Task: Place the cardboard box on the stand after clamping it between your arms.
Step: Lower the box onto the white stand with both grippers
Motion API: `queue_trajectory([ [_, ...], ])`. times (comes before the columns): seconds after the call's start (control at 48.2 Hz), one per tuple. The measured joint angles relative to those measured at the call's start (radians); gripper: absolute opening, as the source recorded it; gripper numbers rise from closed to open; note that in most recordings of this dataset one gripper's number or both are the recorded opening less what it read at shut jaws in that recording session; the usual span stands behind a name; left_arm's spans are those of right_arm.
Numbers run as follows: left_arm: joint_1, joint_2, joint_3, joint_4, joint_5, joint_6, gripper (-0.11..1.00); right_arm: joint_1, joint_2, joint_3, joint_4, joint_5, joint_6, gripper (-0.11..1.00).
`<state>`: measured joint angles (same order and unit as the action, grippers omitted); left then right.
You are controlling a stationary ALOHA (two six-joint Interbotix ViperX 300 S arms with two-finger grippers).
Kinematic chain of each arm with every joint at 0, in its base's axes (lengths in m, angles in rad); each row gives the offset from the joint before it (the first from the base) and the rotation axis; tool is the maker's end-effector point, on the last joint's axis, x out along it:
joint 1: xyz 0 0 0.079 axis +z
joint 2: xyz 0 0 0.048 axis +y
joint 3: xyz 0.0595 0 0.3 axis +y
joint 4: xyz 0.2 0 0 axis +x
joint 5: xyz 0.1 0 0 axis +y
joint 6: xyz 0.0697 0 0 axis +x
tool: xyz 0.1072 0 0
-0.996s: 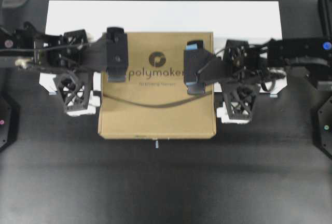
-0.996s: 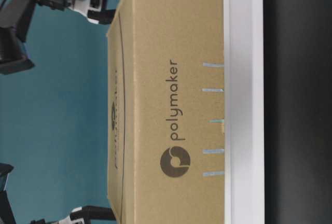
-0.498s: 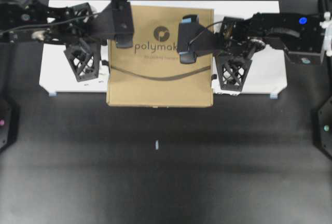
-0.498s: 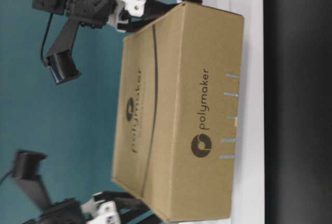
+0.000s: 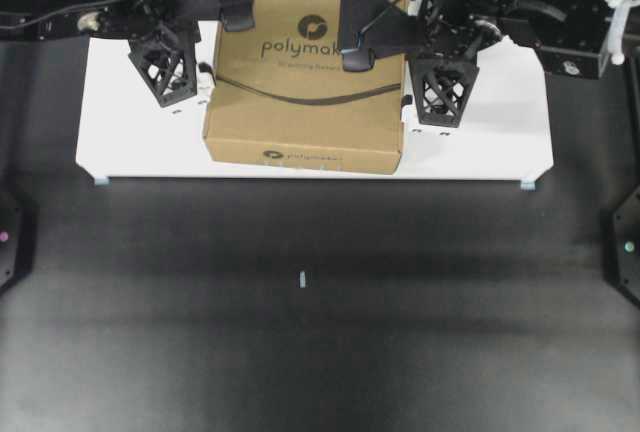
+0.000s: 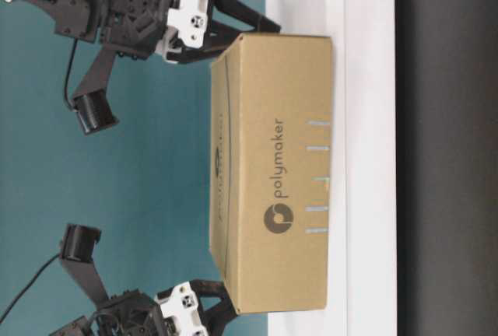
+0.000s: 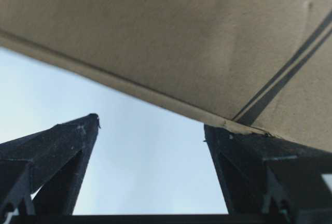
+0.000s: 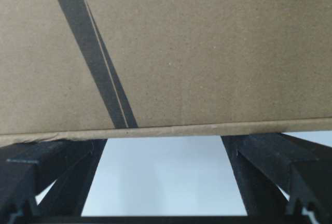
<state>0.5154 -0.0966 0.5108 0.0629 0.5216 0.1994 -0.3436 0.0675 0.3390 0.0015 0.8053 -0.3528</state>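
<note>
**Cardboard box on the white stand, between two spread hands**

The flat, square, brown cardboard box (image 5: 305,87) lay on the wide white flat-topped stand (image 5: 490,147), near the middle of its width. Its matte top carried a dark round logo, the word "polymaker" and a thin curved dark line; the front wall showed a smaller copy of the print. In the table-level view the box sat flat on the smooth white surface, and short light-blue marks were visible at the box's lower edge.

The left hand (image 5: 165,57), a black lattice frame of thin struts, stood just beside the left wall of the box. The right hand (image 5: 440,87), of the same open lattice shape, stood at the right wall. Both hands were spread wide, and neither pinched anything. In both wrist views the fingers (image 8: 259,177) pointed at the side edge of the rough, fibrous cardboard top; whether they touched it, I cannot tell.

The stand rested on a dark matte counter (image 5: 300,332).
</note>
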Motion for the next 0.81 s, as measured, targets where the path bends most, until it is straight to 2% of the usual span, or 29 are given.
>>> queue_trajectory([
  [0.125,0.029,0.011,-0.003,0.000,-0.029,0.000,0.80,-0.035,0.011,-0.008,0.000,-0.025,-0.029,0.83],
  [0.436,0.031,0.009,0.000,0.000,-0.035,-0.003,0.80,-0.040,0.012,-0.008,0.000,-0.029,-0.058,0.83],
  [0.602,0.031,-0.011,0.031,0.000,-0.052,-0.063,0.80,-0.040,0.006,0.014,0.000,-0.048,-0.064,0.83],
  [0.81,0.008,-0.046,0.080,-0.002,-0.081,-0.091,0.80,-0.054,-0.012,0.066,0.003,-0.086,-0.067,0.83],
])
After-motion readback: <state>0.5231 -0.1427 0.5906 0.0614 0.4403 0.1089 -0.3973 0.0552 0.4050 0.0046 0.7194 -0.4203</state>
